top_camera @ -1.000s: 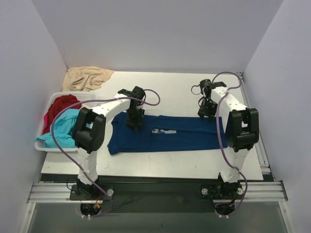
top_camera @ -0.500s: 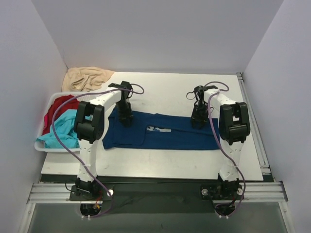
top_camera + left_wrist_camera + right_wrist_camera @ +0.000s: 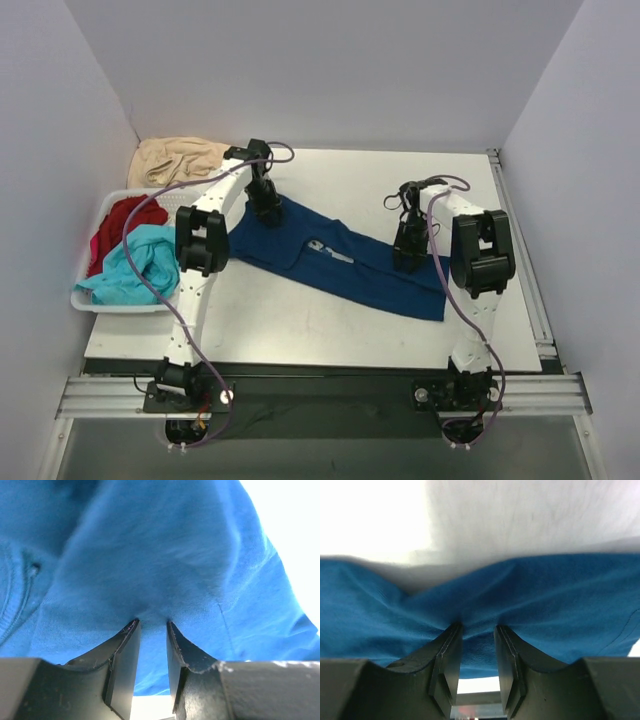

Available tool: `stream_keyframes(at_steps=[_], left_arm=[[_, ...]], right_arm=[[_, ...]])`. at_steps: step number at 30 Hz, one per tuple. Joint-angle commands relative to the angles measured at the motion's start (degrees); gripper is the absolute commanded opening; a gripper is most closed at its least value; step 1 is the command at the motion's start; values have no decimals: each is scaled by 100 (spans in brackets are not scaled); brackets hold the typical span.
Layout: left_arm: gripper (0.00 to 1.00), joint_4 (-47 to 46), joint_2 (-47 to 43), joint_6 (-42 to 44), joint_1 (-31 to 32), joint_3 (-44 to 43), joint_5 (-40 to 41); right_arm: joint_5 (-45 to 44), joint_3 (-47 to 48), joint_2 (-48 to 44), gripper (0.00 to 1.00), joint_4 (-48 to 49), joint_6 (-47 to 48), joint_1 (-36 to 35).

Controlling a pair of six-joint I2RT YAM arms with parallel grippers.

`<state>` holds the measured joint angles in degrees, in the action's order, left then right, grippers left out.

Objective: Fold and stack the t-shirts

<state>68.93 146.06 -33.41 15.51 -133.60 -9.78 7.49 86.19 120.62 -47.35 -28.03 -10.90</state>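
Note:
The navy blue t-shirt (image 3: 340, 262), folded into a long band, lies slanted across the table from far left to near right, a strip of its pale print showing. My left gripper (image 3: 264, 207), part open, presses on the navy t-shirt's far-left end; blue cloth (image 3: 150, 570) bunches at its fingertips in the left wrist view. My right gripper (image 3: 407, 252), part open, presses on the shirt's right part, with no cloth pinched between the jaws. A red t-shirt (image 3: 125, 222) and a turquoise t-shirt (image 3: 135, 266) lie crumpled at the left.
A white basket (image 3: 85, 297) at the table's left edge holds the red and turquoise shirts. A beige garment (image 3: 180, 160) lies crumpled in the far-left corner. White walls close in the table on three sides.
The left gripper slid its end of the navy shirt toward the far side, turning the band from level to slanted. The right gripper shifted slightly nearer with its end.

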Motion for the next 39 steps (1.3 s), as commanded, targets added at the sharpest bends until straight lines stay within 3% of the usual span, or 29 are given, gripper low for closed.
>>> stream_keyframes(at_steps=[1, 7, 18, 25, 30, 36, 39], left_arm=[[38, -406, 792, -323, -109, -666, 126], [38, -1519, 828, -798, -276, -422, -322], [38, -4306, 1504, -2239, -320, -632, -2088], [34, -6387, 1522, -3065, -338, -351, -2361], [34, -6795, 1943, -3312, -373, -1027, -2362], [35, -8296, 2049, -3909, -382, -799, -2239], [40, -8640, 2067, -3919, -391, -895, -2221]], right_arm=[[-63, -366, -38, 33, -432, -53, -176], [69, -419, -126, 33, -485, -247, -483], [456, -314, -47, 33, -547, -282, -1380], [-379, -165, -337, 34, -608, -422, -1451], [-1044, 371, -486, 34, -845, -326, -1442], [-2038, 801, -1066, 34, -828, -238, -1424], [-2102, 934, -1128, 34, -776, -63, -1389]])
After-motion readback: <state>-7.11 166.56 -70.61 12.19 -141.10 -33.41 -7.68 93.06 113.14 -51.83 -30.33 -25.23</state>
